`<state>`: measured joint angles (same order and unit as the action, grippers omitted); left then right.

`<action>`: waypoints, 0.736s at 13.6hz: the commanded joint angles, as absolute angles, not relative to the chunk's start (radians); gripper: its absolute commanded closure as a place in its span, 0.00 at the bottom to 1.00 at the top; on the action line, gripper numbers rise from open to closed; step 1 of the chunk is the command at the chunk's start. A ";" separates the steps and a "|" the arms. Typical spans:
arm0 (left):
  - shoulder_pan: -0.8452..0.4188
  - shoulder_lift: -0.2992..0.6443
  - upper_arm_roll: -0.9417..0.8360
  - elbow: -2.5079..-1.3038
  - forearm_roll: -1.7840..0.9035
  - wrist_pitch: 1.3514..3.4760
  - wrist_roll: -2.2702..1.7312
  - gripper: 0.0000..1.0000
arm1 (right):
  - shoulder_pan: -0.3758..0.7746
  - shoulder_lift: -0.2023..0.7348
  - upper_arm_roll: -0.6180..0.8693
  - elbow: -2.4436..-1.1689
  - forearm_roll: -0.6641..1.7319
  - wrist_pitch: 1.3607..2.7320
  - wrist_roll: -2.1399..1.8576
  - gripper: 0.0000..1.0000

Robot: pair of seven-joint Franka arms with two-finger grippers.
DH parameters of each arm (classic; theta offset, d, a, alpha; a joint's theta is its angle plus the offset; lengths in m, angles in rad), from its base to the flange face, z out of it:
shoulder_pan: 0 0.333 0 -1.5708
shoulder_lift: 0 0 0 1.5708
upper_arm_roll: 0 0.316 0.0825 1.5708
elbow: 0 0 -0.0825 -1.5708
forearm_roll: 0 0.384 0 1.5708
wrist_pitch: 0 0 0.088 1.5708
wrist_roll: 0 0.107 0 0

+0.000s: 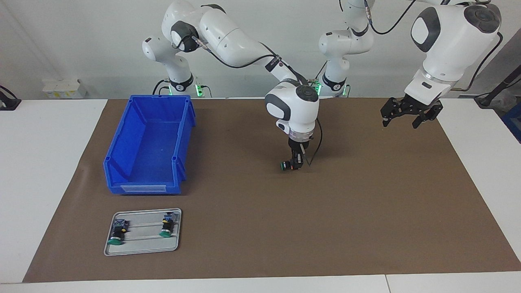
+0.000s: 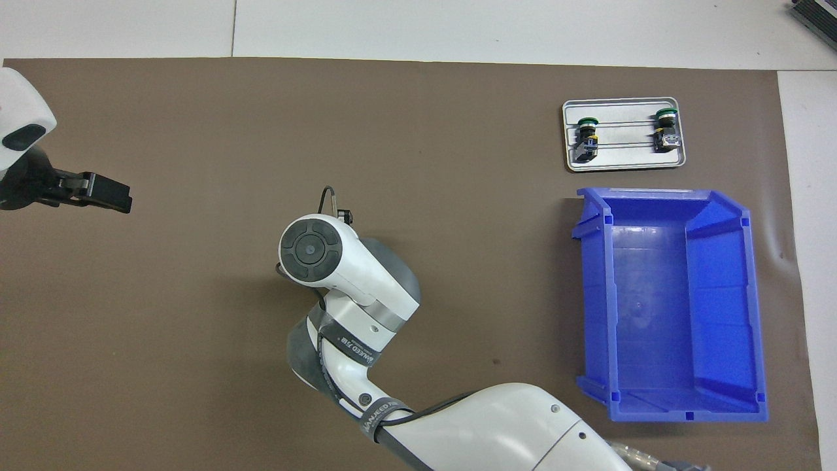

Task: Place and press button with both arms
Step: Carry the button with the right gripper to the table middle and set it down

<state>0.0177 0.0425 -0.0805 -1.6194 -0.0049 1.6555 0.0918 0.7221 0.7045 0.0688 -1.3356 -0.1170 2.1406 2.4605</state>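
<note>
Button [image 1: 286, 165] being released: green cap, black body, lying sideways at the right gripper [image 1: 296, 163] at mid-mat.
Right gripper is releasing the button low over the brown mat [image 1: 285, 228]; contact with the mat cannot be confirmed. Left gripper [image 1: 410, 114] is hovering with fingers spread wide, holding nothing, above the left arm's end of the table. Counted: 2 similar buttons [image 1: 118, 234] [image 1: 167, 227] are lying on 1 grey tray [image 1: 142, 249]; 1 blue bin [image 1: 148, 144] is sitting nearer the robots than the tray.
</note>
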 commanded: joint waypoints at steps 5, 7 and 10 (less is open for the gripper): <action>0.018 0.015 -0.081 -1.652 0.012 1.666 0.086 0.00 | 0.609 0.505 0.080 -1.469 -0.061 2.149 2.341 0.02; 0.018 0.015 -0.081 -1.654 0.012 1.666 0.086 0.00 | 0.563 0.389 0.078 -1.589 -0.032 2.152 2.194 0.02; 0.018 0.015 -0.081 -1.652 0.012 1.666 0.086 0.00 | 0.485 0.267 0.078 -1.695 -0.026 2.137 2.028 0.02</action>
